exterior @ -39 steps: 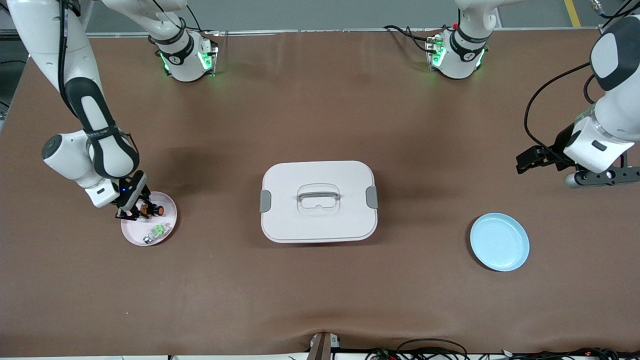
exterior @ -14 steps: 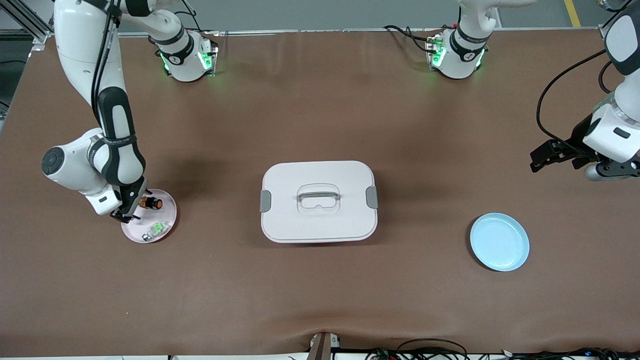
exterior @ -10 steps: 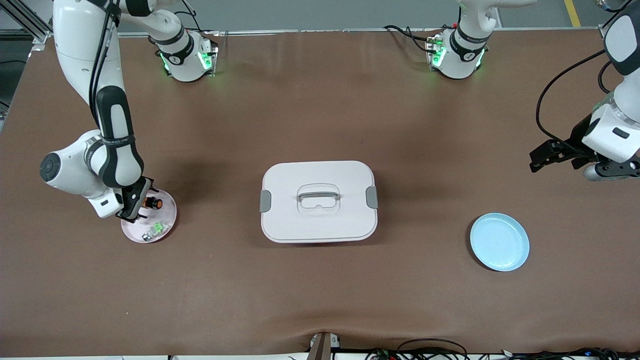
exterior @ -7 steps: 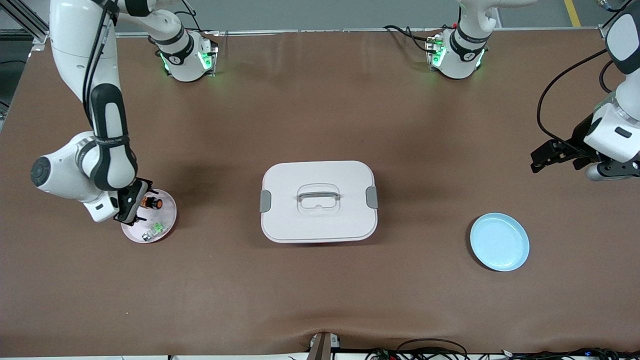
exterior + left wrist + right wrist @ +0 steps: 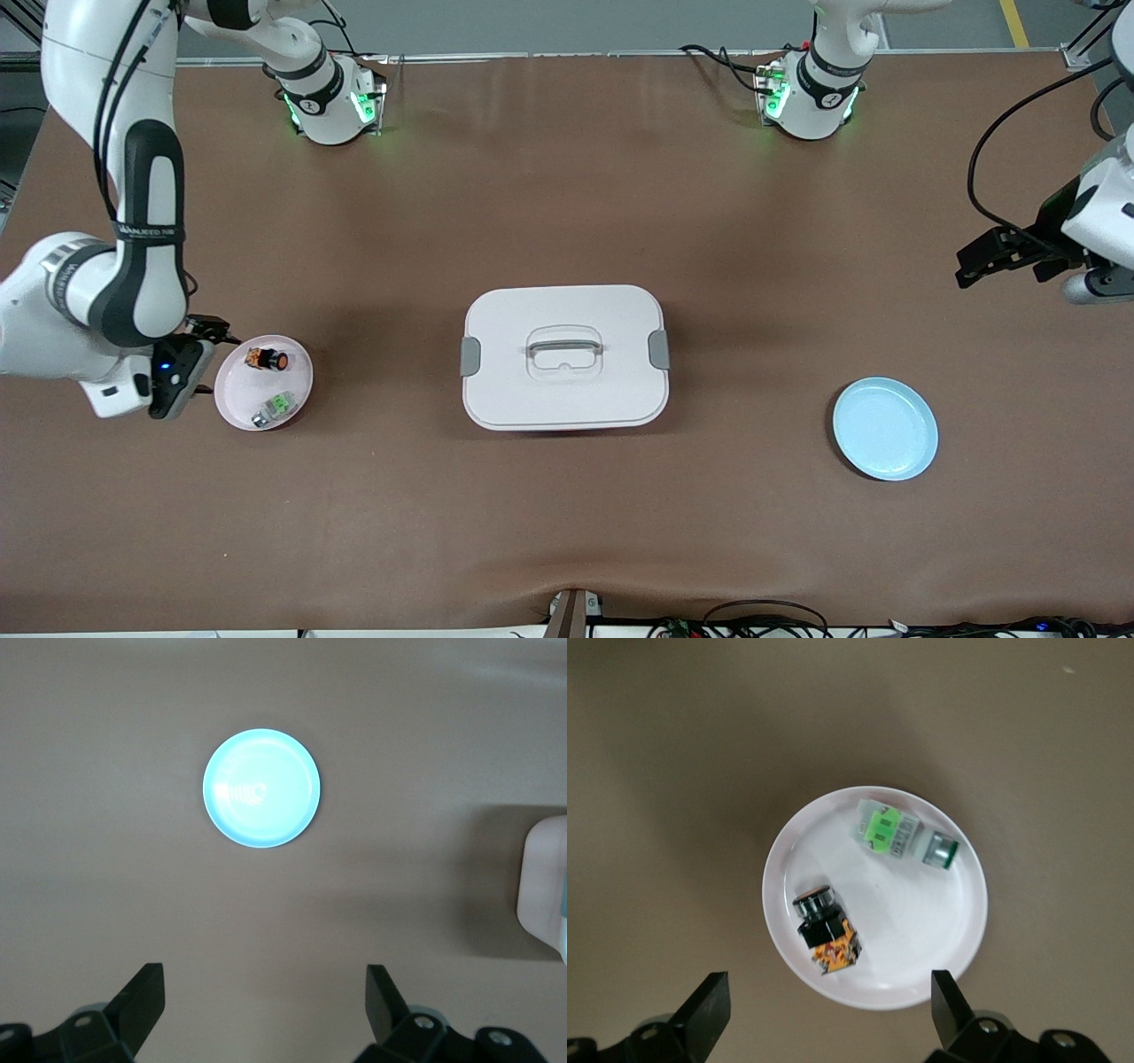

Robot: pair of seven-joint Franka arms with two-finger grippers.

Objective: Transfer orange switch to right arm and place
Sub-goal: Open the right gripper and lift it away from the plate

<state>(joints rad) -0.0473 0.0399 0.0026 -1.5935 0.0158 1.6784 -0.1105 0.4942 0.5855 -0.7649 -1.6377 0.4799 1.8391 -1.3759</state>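
The orange switch [image 5: 267,360] is lying on its side in the pink plate [image 5: 297,396] at the right arm's end of the bench [image 5: 567,514], touched by neither gripper. A small green-and-white part [image 5: 273,407] is sitting in the same plate, nearer the front camera than the switch and apart from it.

The right gripper [image 5: 824,1014] is hanging in the air just beside the plate's rim, fingers spread wide apart and gripping nothing; in the right wrist view the plate and both parts are showing between the fingertips [image 5: 709,1005].

The left gripper [image 5: 264,1010] is waiting up over the left arm's end of the bench, fingers also wide apart and empty. In its wrist view the blue plate [image 5: 261,788] is lying bare on the bench.

A white lidded box [image 5: 564,356] with a grey handle and grey latches is sitting mid-bench between the two plates.
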